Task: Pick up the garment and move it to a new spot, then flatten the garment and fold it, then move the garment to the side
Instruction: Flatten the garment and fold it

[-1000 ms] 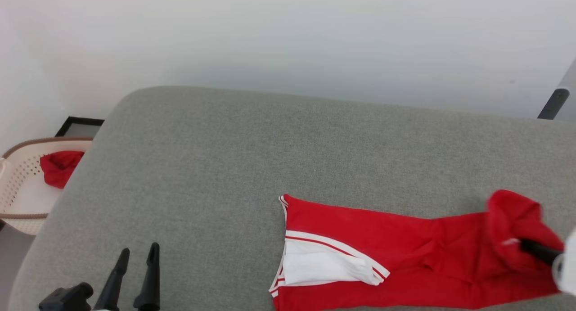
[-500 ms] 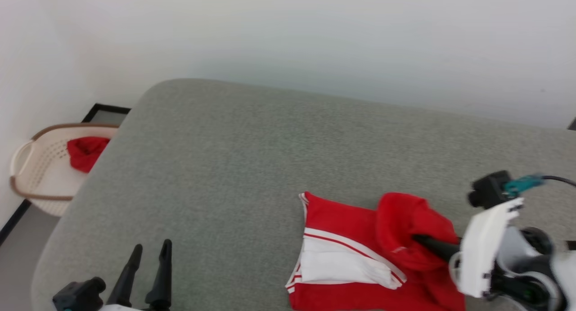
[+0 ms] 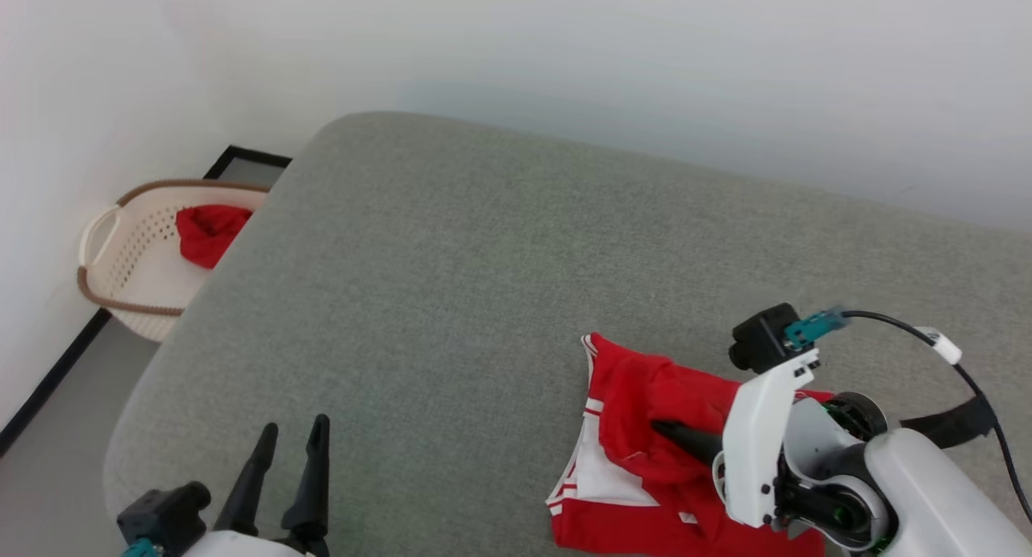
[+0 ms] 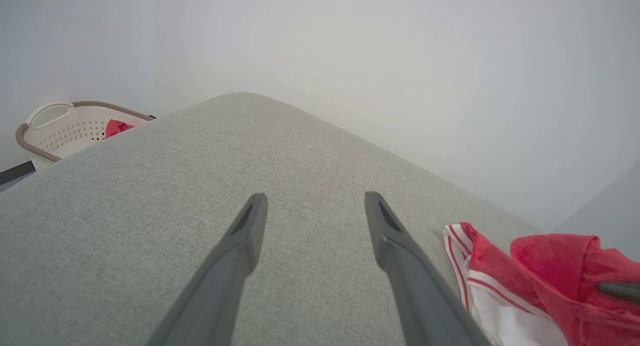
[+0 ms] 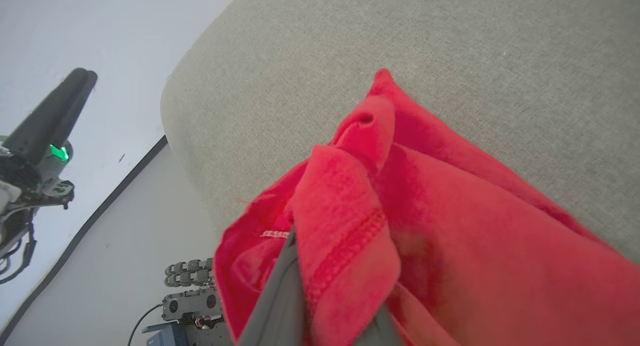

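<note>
The garment [image 3: 625,396], bright red with a white striped-edged sleeve section, lies bunched on the grey padded surface [image 3: 451,283] at the lower right of the head view. My right gripper [image 3: 657,426] is shut on a raised red fold of it, held over the part that lies flat. In the right wrist view the garment [image 5: 440,211] wraps around my right gripper [image 5: 325,286] and hides the fingertips. My left gripper [image 3: 296,424] hovers open near the front edge, well left of the cloth. The left wrist view shows my left gripper [image 4: 315,198] holding nothing, with the garment [image 4: 495,266] to its right.
A cream perforated basket [image 3: 121,259] with a plain red cloth [image 3: 210,230] in it stands on the floor beyond the surface's left edge, against the white wall. The basket [image 4: 55,130] is at the far left of the left wrist view. Bare grey surface stretches left and behind the garment.
The head camera has turned, so the whole picture shifted right. My right gripper has carried the garment's right end leftward over the rest, doubling it up. The left gripper stayed open in place.
</note>
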Controlling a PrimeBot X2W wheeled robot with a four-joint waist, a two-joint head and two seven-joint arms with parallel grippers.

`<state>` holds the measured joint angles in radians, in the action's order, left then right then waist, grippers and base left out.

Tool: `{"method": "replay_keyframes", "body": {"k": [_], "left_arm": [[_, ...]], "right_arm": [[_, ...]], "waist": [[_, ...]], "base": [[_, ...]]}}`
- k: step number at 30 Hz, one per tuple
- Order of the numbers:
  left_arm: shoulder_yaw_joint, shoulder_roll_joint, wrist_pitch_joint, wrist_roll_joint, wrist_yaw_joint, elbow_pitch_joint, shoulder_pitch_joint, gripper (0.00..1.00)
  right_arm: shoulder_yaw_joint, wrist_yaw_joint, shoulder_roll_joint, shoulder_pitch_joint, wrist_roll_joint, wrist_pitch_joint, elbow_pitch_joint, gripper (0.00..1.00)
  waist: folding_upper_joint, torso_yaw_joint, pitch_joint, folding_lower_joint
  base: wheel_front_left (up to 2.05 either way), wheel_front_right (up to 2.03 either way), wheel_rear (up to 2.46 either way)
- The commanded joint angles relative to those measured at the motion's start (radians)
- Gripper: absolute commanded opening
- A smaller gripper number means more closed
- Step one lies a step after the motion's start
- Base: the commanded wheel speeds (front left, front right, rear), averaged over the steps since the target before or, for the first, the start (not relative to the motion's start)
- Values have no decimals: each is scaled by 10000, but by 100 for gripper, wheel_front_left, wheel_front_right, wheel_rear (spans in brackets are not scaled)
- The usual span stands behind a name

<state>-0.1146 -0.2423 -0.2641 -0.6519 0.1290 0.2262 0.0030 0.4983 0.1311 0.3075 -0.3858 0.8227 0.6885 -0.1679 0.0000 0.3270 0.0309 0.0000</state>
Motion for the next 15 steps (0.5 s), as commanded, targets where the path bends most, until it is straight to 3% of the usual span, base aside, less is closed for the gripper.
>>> {"method": "replay_keyframes", "body": {"k": [1, 3, 6, 15], "left_arm": [[-5, 37, 6, -16, 27, 20, -76, 100], [-34, 80, 6, -30, 27, 38, -139, 100], [-61, 142, 6, -63, 27, 52, -204, 100], [36, 133, 7, 17, 28, 94, -158, 100]], "right_arm": [[75, -8, 11, -161, -154, -70, -122, 0], [309, -7, -66, -303, -152, -227, -467, 6], [547, -7, -201, -548, -141, -599, -908, 99], [1172, -7, -85, -1082, 321, -948, -1337, 100]], "waist": [[0, 96, 96, 0], [0, 134, 145, 0], [0, 162, 210, 0], [0, -40, 209, 0]], "base": [[0, 0, 0], [0, 0, 0], [0, 0, 0], [0, 0, 0]]}}
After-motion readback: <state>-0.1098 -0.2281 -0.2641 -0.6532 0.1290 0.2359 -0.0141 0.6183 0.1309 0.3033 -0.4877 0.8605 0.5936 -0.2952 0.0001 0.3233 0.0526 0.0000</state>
